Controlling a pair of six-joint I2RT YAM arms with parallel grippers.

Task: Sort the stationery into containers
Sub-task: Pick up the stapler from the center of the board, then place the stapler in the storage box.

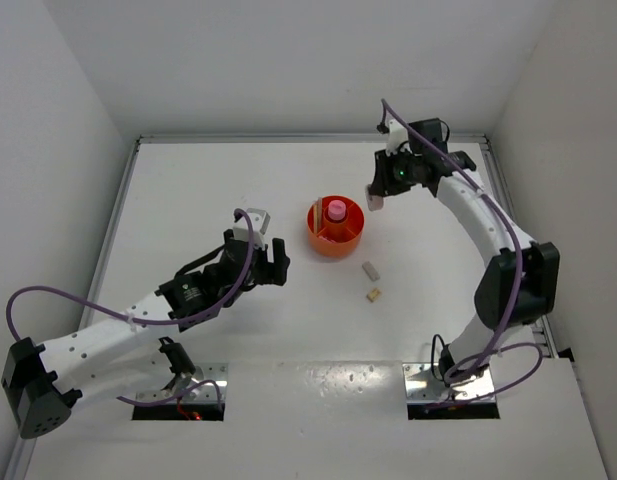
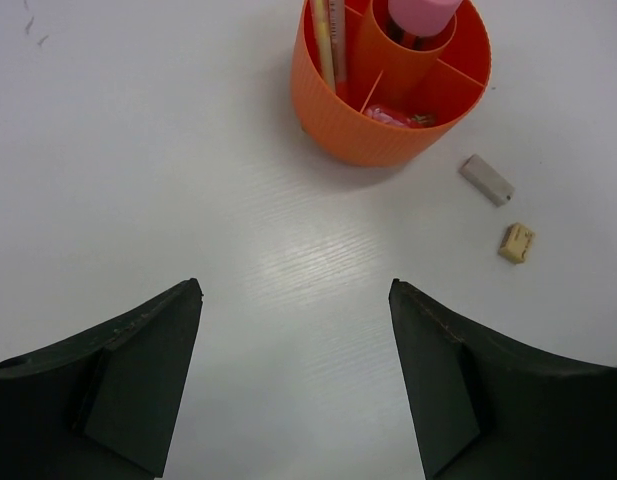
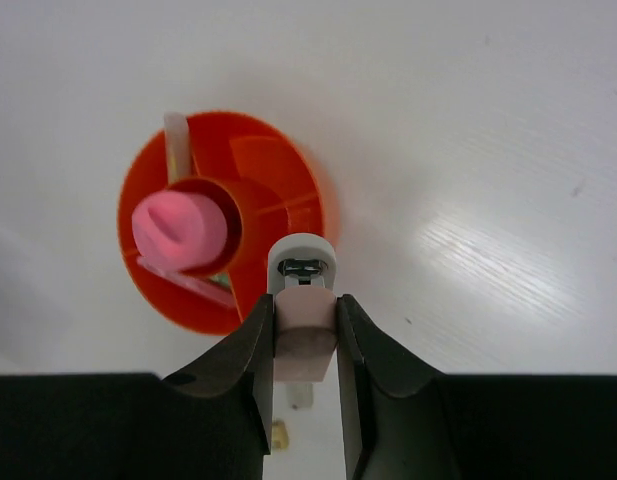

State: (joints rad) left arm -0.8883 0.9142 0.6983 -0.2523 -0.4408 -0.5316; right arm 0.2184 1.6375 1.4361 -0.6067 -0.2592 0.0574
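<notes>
The round orange organiser [image 1: 335, 238] stands mid-table. Its central well holds the pink-capped tube [image 1: 335, 211]. In the left wrist view the organiser [image 2: 378, 140] holds the cream stick [image 2: 322, 45] and thin pink pen [image 2: 337, 40] in one outer compartment and small erasers [image 2: 393, 117] in another. The beige eraser [image 1: 370, 269] and tan cube [image 1: 374, 294] lie on the table in front of it. My right gripper [image 1: 375, 197] is shut on a small pale pink item with a white rounded end [image 3: 305, 335], held above the organiser's right rim [image 3: 288, 200]. My left gripper [image 1: 273, 262] is open and empty, left of the organiser.
White walls close the table at the left, back and right. The beige eraser [image 2: 486, 179] and tan cube [image 2: 516, 243] lie to the right of my left gripper [image 2: 296, 290].
</notes>
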